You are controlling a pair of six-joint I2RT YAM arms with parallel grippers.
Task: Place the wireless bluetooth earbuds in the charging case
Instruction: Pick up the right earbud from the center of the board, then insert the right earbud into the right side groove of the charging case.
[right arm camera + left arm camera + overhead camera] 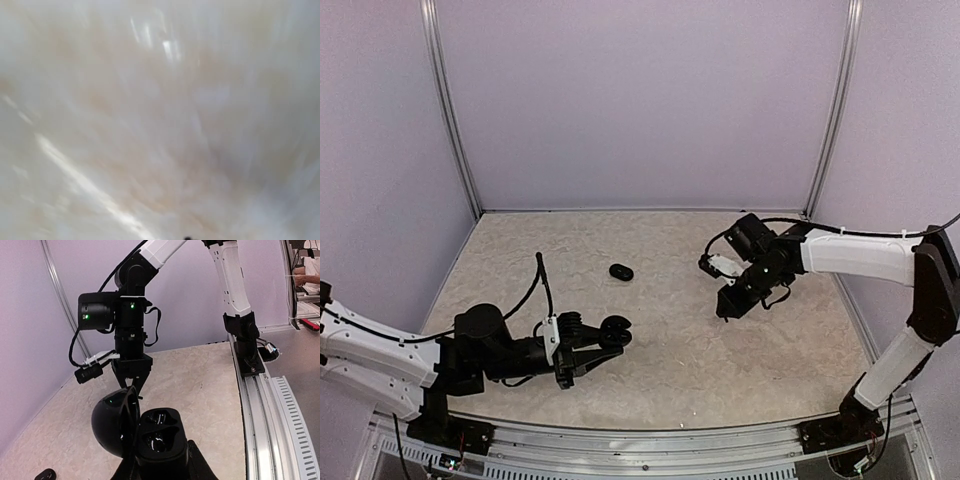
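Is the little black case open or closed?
Open. The case has its lid flipped out to the side, and the two cups inside are showing.

Table [670,360]: beige, marbled w/ faint darker veining, matte finish, soft glare in spots. Aluminium rail [620,452] runs along its near edge and is the ref pt for all below.

One loose thing lies directly on the surface: a small black oval item [621,271], glossy. It sits well away from the rail on the table's far half, approx. opposite the rail's mid-length and a bit left of it. Too small to tell if it's one bud or two touching.

Left wrist view: same item [45,474] at bottom-left, across the table [200,375] from the rail [270,415].

Right wrist view: only blurred table [150,125], pale w/ tan streaks & a bright glare band.
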